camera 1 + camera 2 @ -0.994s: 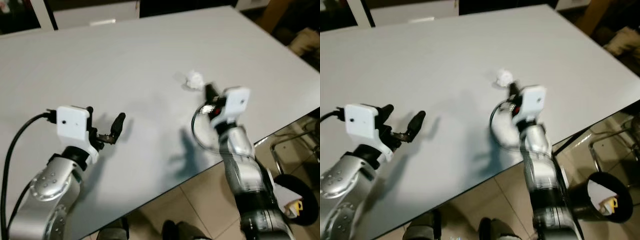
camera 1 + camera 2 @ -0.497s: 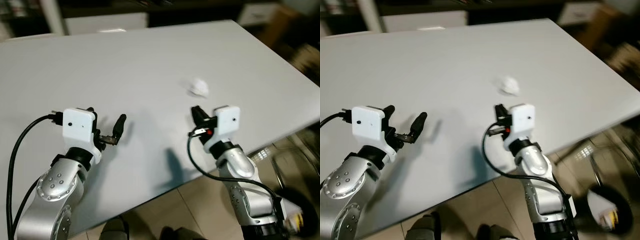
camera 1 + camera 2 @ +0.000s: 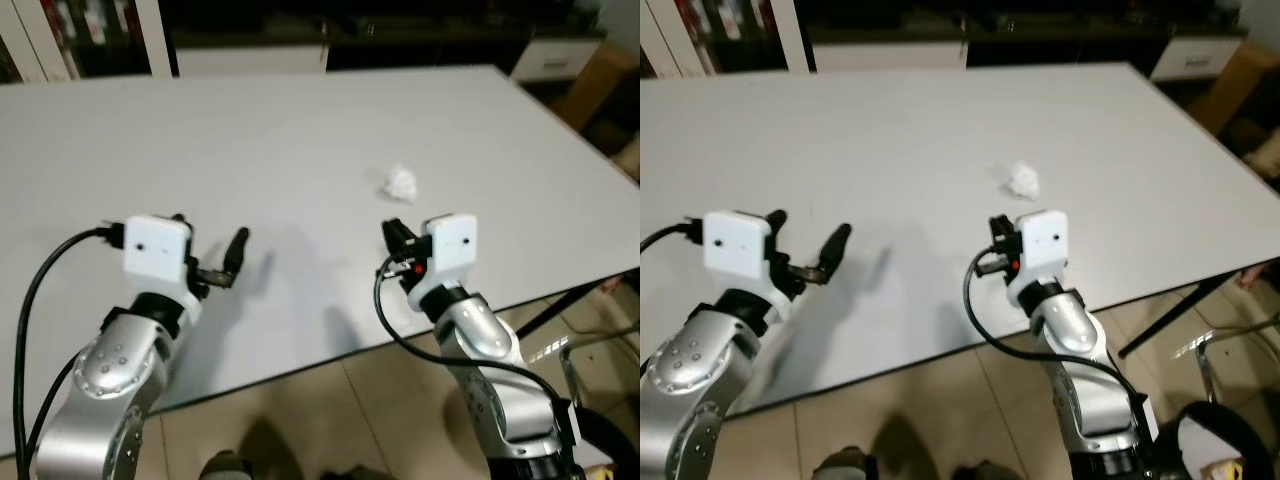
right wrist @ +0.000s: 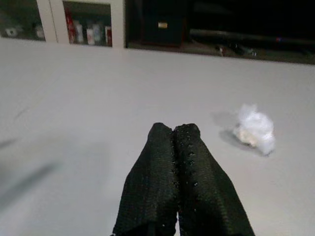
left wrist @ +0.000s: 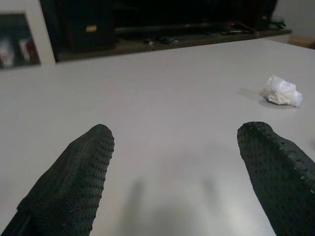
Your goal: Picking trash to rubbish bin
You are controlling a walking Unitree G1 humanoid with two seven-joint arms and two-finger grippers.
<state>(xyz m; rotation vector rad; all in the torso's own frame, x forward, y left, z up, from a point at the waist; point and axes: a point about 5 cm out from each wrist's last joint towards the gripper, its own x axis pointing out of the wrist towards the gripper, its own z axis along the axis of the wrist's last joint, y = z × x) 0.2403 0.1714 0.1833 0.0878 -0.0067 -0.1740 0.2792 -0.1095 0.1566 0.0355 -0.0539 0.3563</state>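
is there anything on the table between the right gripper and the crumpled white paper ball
No. In the right wrist view the right gripper points past bare white table, and the crumpled white paper ball sits off to one side.

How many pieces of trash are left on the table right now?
1. A crumpled white tissue lies on the white table, just ahead of the shut right gripper and apart from it. The arms hide little of the tabletop.
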